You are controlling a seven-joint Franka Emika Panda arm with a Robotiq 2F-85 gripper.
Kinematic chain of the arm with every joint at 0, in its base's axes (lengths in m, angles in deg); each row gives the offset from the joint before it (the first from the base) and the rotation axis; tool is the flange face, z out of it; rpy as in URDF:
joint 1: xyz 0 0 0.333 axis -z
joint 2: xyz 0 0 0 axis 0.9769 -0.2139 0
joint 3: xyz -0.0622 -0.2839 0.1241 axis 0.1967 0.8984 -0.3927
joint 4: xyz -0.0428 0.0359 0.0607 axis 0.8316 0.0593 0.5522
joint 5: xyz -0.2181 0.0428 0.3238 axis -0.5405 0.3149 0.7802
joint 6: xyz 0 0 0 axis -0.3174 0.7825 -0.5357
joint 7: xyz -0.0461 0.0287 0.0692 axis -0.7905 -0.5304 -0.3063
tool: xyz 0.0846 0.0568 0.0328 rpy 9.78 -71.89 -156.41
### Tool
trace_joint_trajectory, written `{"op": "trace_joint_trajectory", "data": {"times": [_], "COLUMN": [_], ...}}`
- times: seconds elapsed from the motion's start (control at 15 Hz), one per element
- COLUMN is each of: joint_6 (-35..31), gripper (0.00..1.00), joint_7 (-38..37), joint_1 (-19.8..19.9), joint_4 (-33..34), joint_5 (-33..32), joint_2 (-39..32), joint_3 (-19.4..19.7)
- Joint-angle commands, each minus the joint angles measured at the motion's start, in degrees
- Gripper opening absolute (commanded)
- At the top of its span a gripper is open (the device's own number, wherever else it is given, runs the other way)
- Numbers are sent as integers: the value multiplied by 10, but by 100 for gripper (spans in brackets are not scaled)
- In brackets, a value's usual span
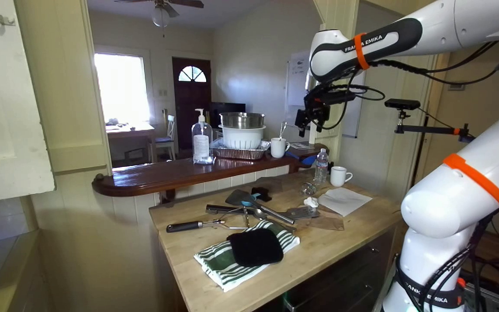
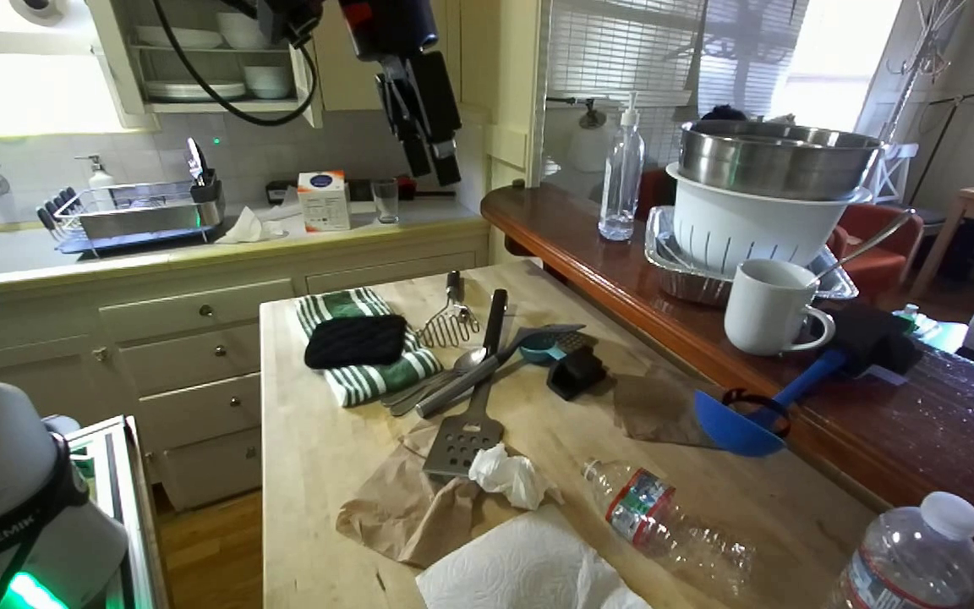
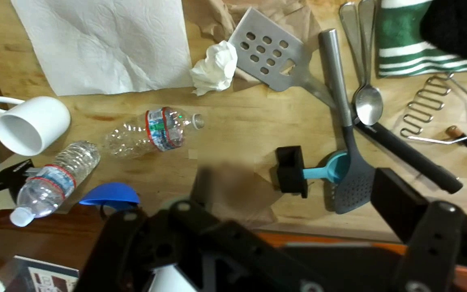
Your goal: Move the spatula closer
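Observation:
Two spatulas lie crossed on the wooden counter. The metal slotted spatula has a black handle; it also shows in both exterior views. The dark grey perforated spatula has a metal handle that crosses over the slotted one; it also shows in both exterior views. My gripper is open and empty, high above the counter. In the wrist view the grey blade appears between the fingers, beside one fingertip, but well below. The gripper shows raised in both exterior views.
A turquoise scoop lies partly under the grey blade, by a black block. Spoons, a masher and a striped towel lie nearby. Bottles, a mug and a raised ledge flank the counter.

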Motion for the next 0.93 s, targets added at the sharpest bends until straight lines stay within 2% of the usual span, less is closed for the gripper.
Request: {"op": "trace_joint_trajectory", "data": {"times": [0.0,0.27,0.33,0.47,0.53,0.87], "joint_6": [-44,-88,-104,-148,-118,-126], "gripper": [100,100,100,100,100,100], "joint_7": [13,26,58,96,62,68], "joint_1": [21,51,50,45,49,50], "joint_4": [36,86,93,104,82,87], "joint_5": [-32,-88,-91,-51,-71,-70], "joint_2": [-40,-110,-126,-160,-120,-129], "joint_3": [26,51,68,104,77,78]}}
